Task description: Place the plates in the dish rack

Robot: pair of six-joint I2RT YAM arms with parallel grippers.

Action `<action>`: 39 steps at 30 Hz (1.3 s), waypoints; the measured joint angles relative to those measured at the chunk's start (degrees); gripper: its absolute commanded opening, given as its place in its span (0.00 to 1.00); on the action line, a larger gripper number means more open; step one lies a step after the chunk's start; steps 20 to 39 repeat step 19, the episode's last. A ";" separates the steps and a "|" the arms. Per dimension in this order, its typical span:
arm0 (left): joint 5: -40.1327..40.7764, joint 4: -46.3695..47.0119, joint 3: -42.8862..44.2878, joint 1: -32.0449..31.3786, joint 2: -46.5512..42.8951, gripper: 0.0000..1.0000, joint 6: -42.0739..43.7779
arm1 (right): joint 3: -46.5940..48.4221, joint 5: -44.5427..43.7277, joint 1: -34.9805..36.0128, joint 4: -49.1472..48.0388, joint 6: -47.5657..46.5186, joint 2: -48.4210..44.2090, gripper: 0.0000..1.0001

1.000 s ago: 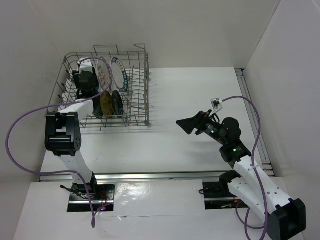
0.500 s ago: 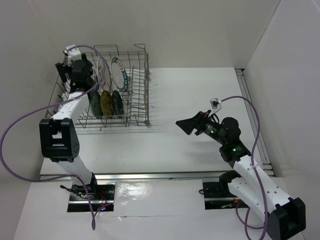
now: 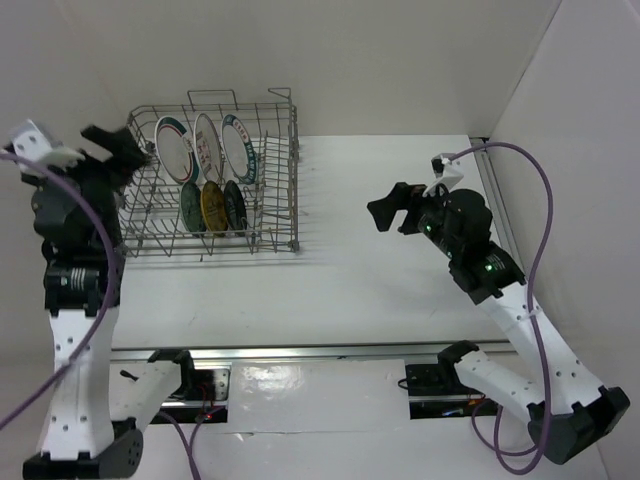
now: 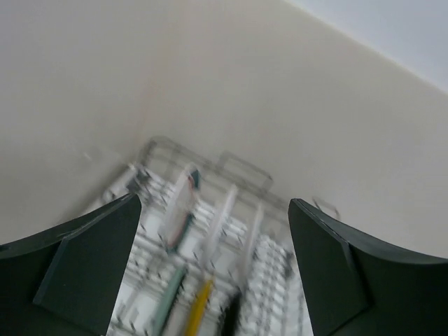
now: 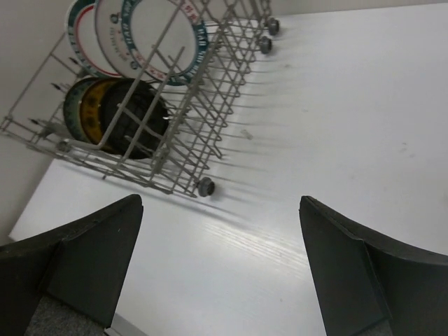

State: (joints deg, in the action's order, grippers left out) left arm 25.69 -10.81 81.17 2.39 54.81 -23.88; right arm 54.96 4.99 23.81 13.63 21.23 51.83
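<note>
Plates (image 3: pixel 205 148) all look racked: three big ones on edge along the back row of the dish rack (image 3: pixel 275 190), three small in front, with the tines propping them upright. Left gripper (image 3: pixel 118 148) beside the rack and right gripper (image 3: pixel 392 205) above the table (image 3: pixel 380 290) both gape wide, empty.

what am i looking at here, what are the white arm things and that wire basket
These are two robot arms bolted at the near edge of a table. The big picture looks down from above and behind them. The other two come from a camera on each wrist, so the dark shapes at their bottom corners are that arm's own fingers. The left pincer and the right pincer are both open and hold nothing. On the table stands a wire dish rack with six plates upright in it: three larger white ones at the back, three small ones nearer the arms.
</note>
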 measured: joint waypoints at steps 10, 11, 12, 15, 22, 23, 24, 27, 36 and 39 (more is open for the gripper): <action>-18.21 -19.19 -27.58 -1.46 -25.11 1.00 -4.63 | 8.92 -19.76 5.97 16.31 -2.71 -8.37 1.00; -18.84 -20.28 -28.81 -1.70 -27.19 1.00 -4.66 | 9.38 -21.97 6.67 17.27 -2.89 -9.75 1.00; -19.37 -21.38 -29.55 -1.99 -29.05 1.00 -4.66 | 9.68 -23.91 7.19 17.94 -2.99 -10.86 1.00; -20.28 -22.14 -30.95 -2.93 -34.64 1.00 -4.76 | 10.43 -28.02 7.54 19.43 -3.15 -13.84 1.00; -20.46 -22.34 -32.98 -4.44 -36.57 1.00 -4.76 | 10.75 -30.91 7.56 20.39 -3.13 -14.38 1.00; -20.46 -22.34 -32.98 -4.44 -36.57 1.00 -4.76 | 10.75 -30.91 7.56 20.39 -3.13 -14.38 1.00; -20.46 -22.34 -32.98 -4.44 -36.57 1.00 -4.76 | 10.75 -30.91 7.56 20.39 -3.13 -14.38 1.00; -20.46 -22.34 -32.98 -4.44 -36.57 1.00 -4.76 | 10.75 -30.91 7.56 20.39 -3.13 -14.38 1.00; -20.46 -22.34 -32.98 -4.44 -36.57 1.00 -4.76 | 10.75 -30.91 7.56 20.39 -3.13 -14.38 1.00; -20.46 -22.34 -32.98 -4.44 -36.57 1.00 -4.76 | 10.75 -30.91 7.56 20.39 -3.13 -14.38 1.00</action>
